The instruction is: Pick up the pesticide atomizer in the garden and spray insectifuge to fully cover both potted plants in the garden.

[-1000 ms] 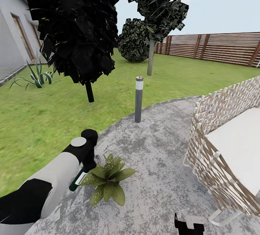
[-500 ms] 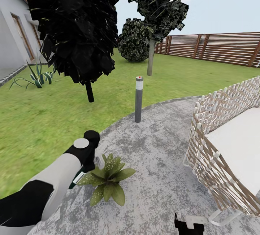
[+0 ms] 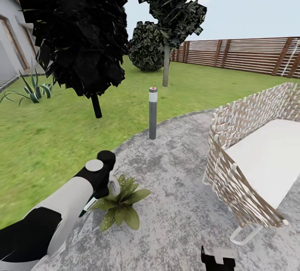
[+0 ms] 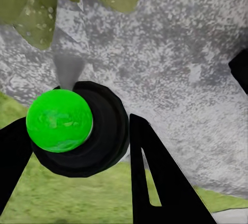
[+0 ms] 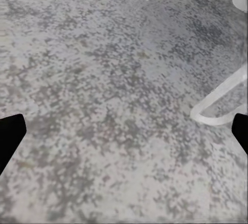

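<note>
One potted plant [image 3: 120, 204], a rosette of broad speckled green leaves, stands on the grey patio at the lower left of the head view. My left gripper [image 3: 101, 188] hangs just left of it, shut on the pesticide atomizer [image 3: 86, 207], whose dark green body and white label stick out below the fingers. In the left wrist view the atomizer [image 4: 60, 121] shows as a bright green dome in a black collar between the black fingers [image 4: 150, 177], with the plant's leaves [image 4: 36, 7] beyond. My right gripper [image 5: 124, 131] is open over bare paving and shows at the head view's lower edge [image 3: 218, 260].
A grey bollard lamp [image 3: 153, 113] stands at the patio's edge. A woven sofa [image 3: 250, 158] fills the right side. Dark trees [image 3: 75, 33], a grassy clump [image 3: 31, 90] by the house wall, lawn [image 3: 50, 137] and a slatted wooden fence [image 3: 250, 56] lie beyond.
The whole head picture has shifted left and slightly up, so the camera has moved. My left gripper still holds the atomizer beside the plant; the right gripper is unchanged.
</note>
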Robot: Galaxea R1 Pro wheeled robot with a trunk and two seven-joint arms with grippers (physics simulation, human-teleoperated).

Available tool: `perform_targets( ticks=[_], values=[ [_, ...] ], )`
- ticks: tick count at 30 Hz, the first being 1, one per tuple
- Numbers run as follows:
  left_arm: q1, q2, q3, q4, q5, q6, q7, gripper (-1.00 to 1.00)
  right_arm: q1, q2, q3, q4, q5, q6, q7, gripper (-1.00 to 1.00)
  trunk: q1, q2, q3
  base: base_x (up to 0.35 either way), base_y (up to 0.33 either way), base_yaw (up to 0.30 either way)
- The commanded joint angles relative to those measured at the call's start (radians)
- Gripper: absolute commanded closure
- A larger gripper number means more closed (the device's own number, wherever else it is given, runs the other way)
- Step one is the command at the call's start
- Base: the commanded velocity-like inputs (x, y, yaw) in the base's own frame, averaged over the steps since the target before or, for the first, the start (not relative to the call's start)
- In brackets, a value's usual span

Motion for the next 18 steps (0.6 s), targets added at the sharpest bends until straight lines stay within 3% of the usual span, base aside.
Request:
perform_targets(
  ticks=[1,4,6,9,12,15,18],
  values=[
    [-0.004,0.002,-0.002,-0.001,-0.007,0.010,-0.009,1.00,0.000,0.000,0.009,0.000,-0.008,-0.002,-0.003,-1.00,0.000,0.000,-0.001,0.000,0.000,-0.297],
    [-0.007,0.002,-0.004,-0.001,-0.026,0.014,-0.009,1.00,-0.001,0.000,0.009,0.000,-0.008,-0.002,-0.003,-1.00,0.000,0.000,-0.001,0.000,0.000,-0.167],
    [-0.008,0.003,0.003,0.000,-0.085,0.017,-0.009,1.00,-0.001,0.000,0.009,0.000,-0.008,-0.002,-0.003,-1.00,0.000,0.000,-0.001,0.000,0.000,-0.036],
    [-0.001,0.007,0.009,0.000,-0.111,0.018,-0.009,1.00,-0.001,0.000,0.009,0.000,-0.008,-0.002,-0.003,-1.00,0.000,0.000,-0.001,0.000,0.000,-0.009],
    [0.023,0.010,0.013,0.002,-0.116,0.018,-0.009,1.00,-0.001,0.001,0.010,0.000,-0.008,-0.002,-0.003,-1.00,0.000,0.000,-0.001,0.000,0.000,-0.001],
    [0.040,0.034,0.017,0.002,-0.100,0.018,-0.009,1.00,0.000,0.001,0.009,0.002,-0.007,-0.002,-0.003,-1.00,0.000,0.000,-0.001,0.000,0.000,0.000],
    [0.041,0.034,0.070,0.000,-0.056,0.017,-0.009,1.00,0.000,0.001,0.009,0.002,-0.007,-0.002,-0.003,-1.00,0.000,0.000,-0.001,0.000,0.000,0.000]
  ],
)
